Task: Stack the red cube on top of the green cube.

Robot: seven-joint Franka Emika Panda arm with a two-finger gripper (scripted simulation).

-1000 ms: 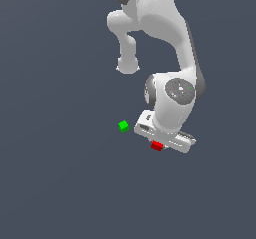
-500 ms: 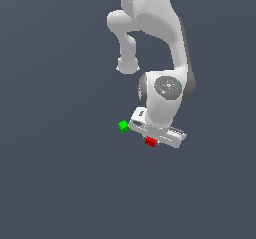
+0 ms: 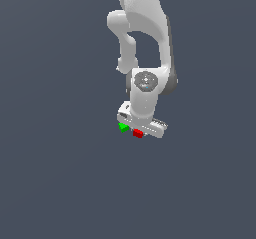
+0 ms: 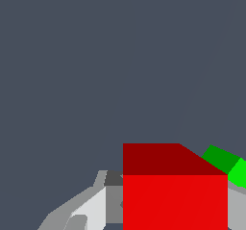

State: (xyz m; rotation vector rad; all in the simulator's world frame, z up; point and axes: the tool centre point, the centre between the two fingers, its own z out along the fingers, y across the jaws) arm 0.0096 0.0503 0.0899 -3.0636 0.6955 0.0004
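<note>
Currently the red cube point(image 3: 138, 133) is clamped between the fingers point(image 4: 91, 207) of the gripper point(image 3: 141, 131) — the green cube point(image 3: 123, 127) is seen just beside it, toward the exterior view's left, not yet beneath.

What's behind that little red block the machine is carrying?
In the wrist view, the green cube peeks out from behind the red cube, which hides most of it. The gripper is clamped on the red cube. Whether the two cubes touch cannot be told.
</note>
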